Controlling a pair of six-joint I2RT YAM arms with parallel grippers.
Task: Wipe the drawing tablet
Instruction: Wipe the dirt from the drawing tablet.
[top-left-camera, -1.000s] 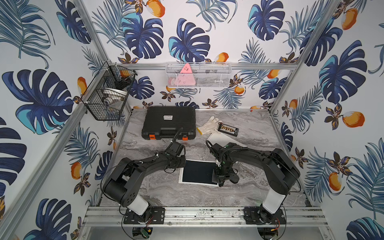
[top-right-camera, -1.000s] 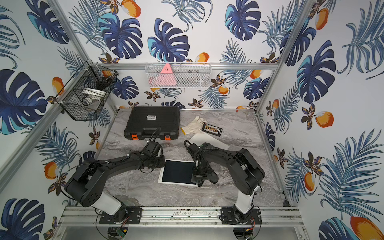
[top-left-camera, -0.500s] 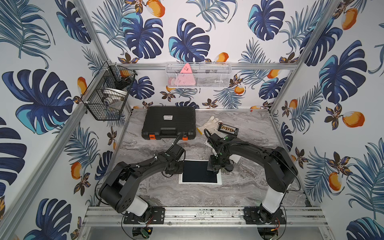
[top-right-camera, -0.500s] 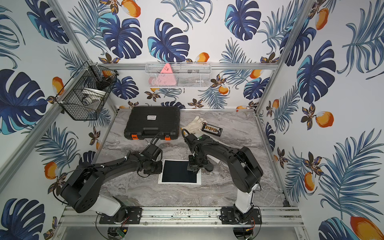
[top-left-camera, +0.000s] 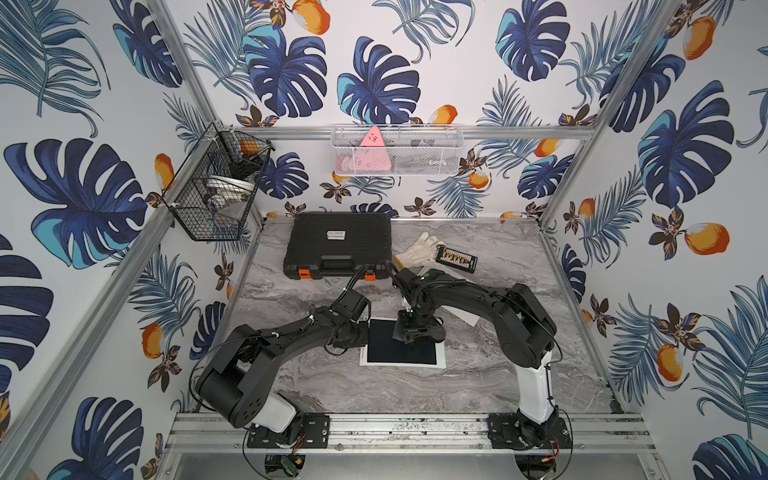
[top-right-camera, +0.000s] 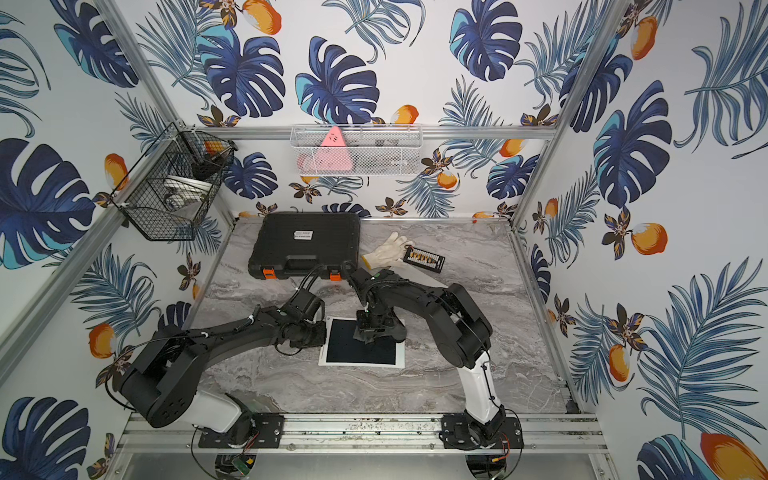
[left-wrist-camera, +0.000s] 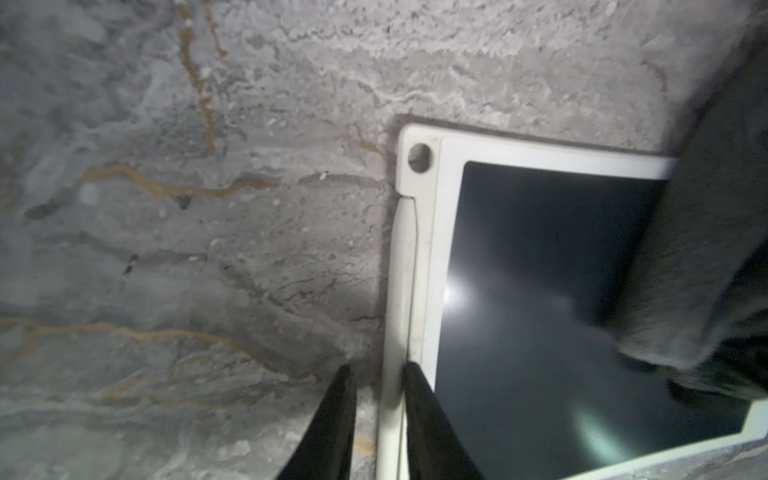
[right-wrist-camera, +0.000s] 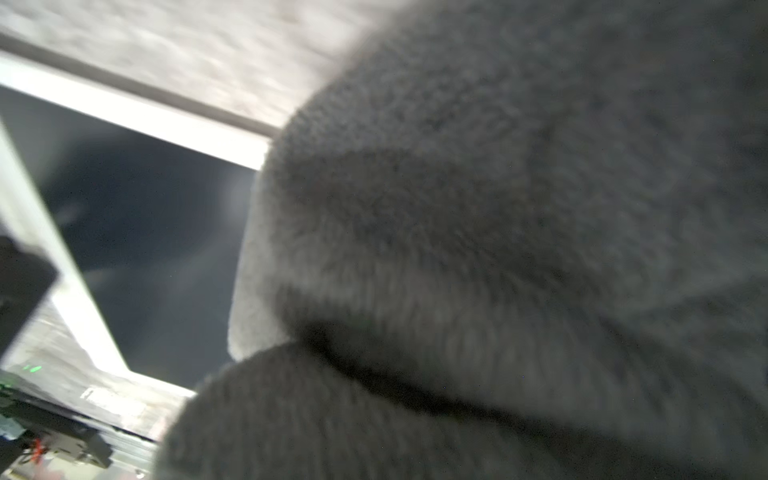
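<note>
Two grips are recorded: right hand (top-left-camera: 410, 329) pinched on cloth (right-wrist-camera: 498, 249) atop drawing tablet (top-left-camera: 395, 353); left hand (left-wrist-camera: 378, 374) astride its edge, clamping indeterminable.

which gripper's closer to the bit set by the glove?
Right. The right gripper, holding a grey cloth on the drawing tablet, is on the side toward the bit set; the left gripper straddles the tablet's opposite edge, farther.

Tablet (top-left-camera: 395, 351) on table (top-left-camera: 498, 374), cloth (top-left-camera: 434, 332) on its far edge.
Case (top-left-camera: 338, 245) behind; glove (top-left-camera: 417, 251) right of case.
</note>
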